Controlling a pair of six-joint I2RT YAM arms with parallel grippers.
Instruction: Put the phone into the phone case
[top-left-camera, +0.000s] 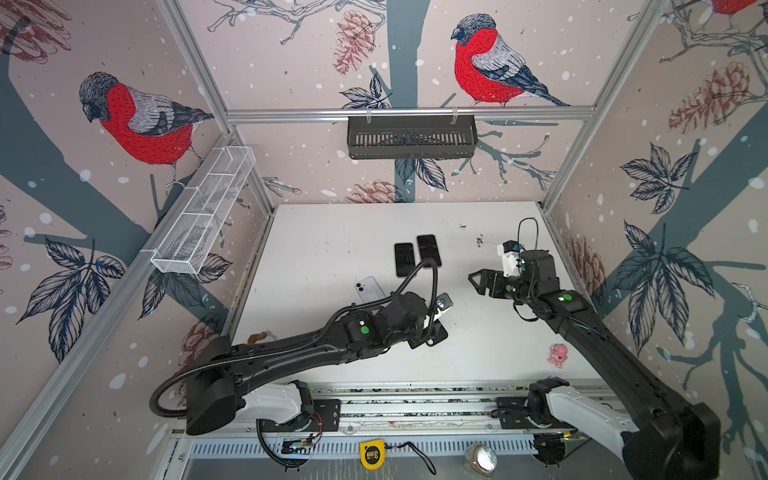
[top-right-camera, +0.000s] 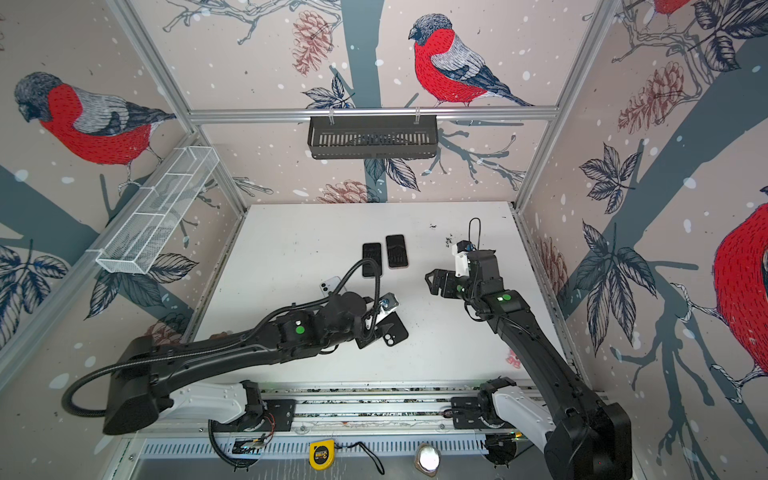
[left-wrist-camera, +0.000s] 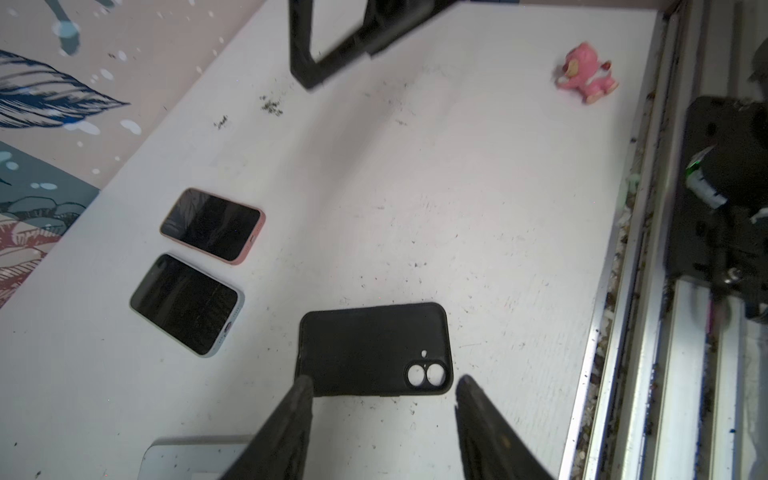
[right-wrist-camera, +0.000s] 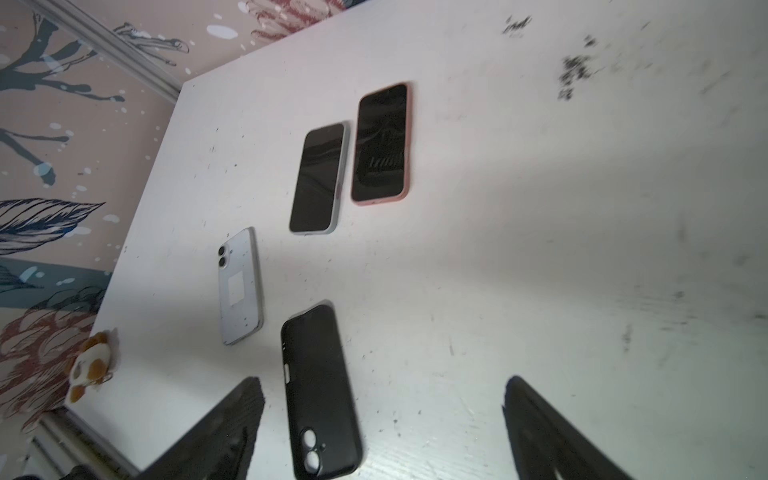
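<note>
A black phone case (left-wrist-camera: 365, 349) lies flat on the white table (top-left-camera: 332, 249), and the table shows through its two camera holes. My left gripper (left-wrist-camera: 384, 384) hovers open well above the case, with nothing between its fingers. The bare light-blue phone (right-wrist-camera: 240, 286) lies face down, camera up, beside the case. In a top view the phone (top-left-camera: 368, 289) peeks out behind the left arm. My right gripper (top-left-camera: 476, 283) stands open above the table to the right of the case (right-wrist-camera: 318, 374), holding nothing.
Two phones in cases lie at the back, one pale blue (left-wrist-camera: 187, 303) and one pink (left-wrist-camera: 212, 224). A pink toy (top-left-camera: 557, 355) sits front right and a brown-white toy (right-wrist-camera: 89, 365) front left. Baskets hang on the back wall (top-left-camera: 411, 137) and left wall (top-left-camera: 203, 212).
</note>
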